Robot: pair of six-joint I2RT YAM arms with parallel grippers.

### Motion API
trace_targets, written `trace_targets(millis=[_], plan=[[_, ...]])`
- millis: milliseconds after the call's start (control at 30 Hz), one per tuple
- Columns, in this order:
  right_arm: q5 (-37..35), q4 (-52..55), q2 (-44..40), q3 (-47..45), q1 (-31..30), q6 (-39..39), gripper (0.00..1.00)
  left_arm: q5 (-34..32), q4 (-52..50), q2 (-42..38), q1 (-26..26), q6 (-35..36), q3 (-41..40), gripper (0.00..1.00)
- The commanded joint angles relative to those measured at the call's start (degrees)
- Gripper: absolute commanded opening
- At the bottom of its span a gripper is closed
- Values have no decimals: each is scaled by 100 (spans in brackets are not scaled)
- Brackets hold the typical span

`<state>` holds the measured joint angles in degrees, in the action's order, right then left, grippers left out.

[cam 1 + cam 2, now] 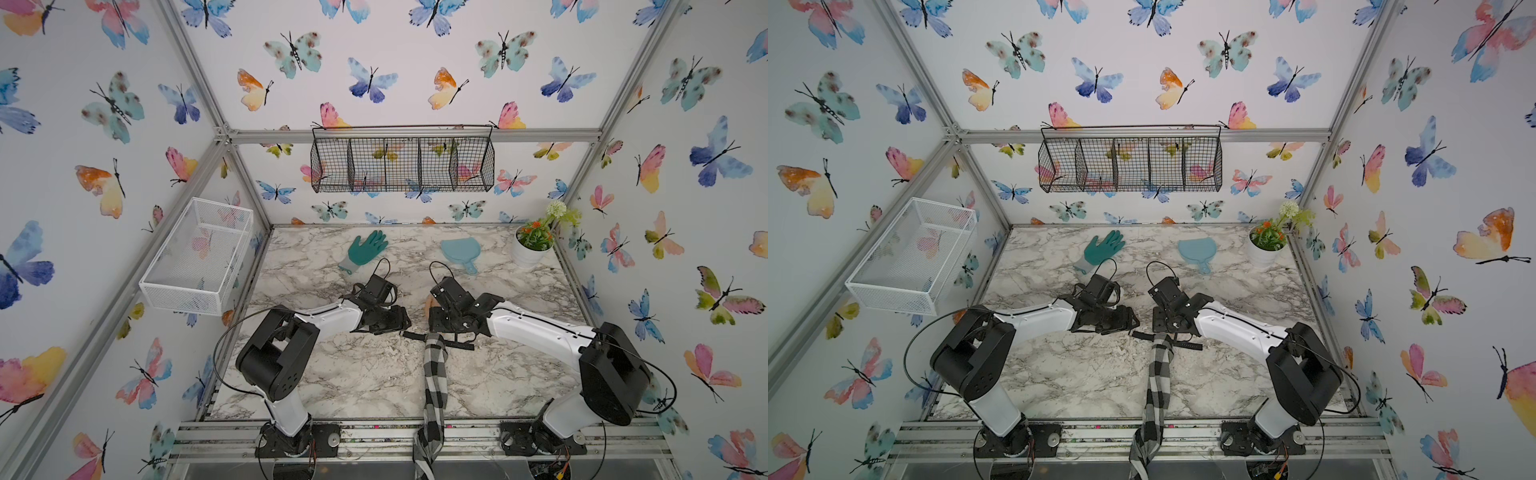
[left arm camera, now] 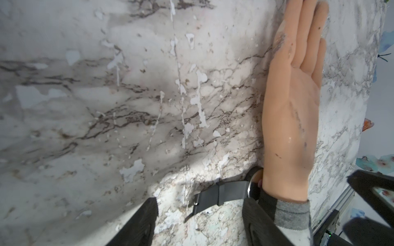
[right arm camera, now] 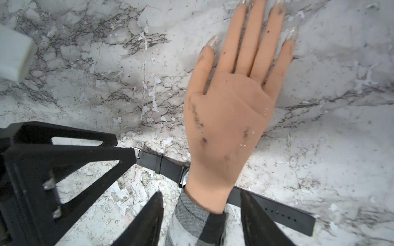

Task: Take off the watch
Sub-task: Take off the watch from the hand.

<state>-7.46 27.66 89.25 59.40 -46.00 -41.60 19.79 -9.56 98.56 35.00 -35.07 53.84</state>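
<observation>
Butterfly wallpaper (image 1: 370, 79) closes in a marble tabletop (image 1: 353, 374), where a mannequin hand (image 3: 228, 119) in a checked sleeve (image 1: 434, 374) lies flat near the middle. Unbuckled, the watch (image 3: 168, 166) lies across the table under the wrist. Its dial (image 3: 186, 176) is pinned beneath, and a strap end sticks out on each side.

Biggest risk, as I judge it: the left arm (image 1: 328, 316) and right arm (image 1: 536, 328) work close together and could knock each other. Next, a sideways pull may drag the whole hand along unless the wrist is held down, since the dial is trapped. Smallest, the thin strap lies flush on the marble, so fingers may close on nothing or slip off the buckle (image 2: 197, 201).

Both arms reach inward, wrists bent down. The left gripper (image 2: 199, 200) stands part open astride the buckle end, holding nothing. The right gripper (image 3: 200, 192) straddles the sleeved wrist, jaws apart, with a gap visible on each side.
</observation>
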Motion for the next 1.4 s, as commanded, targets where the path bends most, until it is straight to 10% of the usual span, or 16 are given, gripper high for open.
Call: trace_targets(millis=[0, 867, 1367], plan=[[-63, -82, -125, -111, 56, -98, 60, 236, 304, 93, 20, -28, -139, 64], [-1, -219, -207, -298, 91, -184, 61, 293, 591, 374, 315, -200, -279, 47], [-5, -249, -312, -374, 91, -206, 61, 172, 503, 359, 310, -233, -215, 14]])
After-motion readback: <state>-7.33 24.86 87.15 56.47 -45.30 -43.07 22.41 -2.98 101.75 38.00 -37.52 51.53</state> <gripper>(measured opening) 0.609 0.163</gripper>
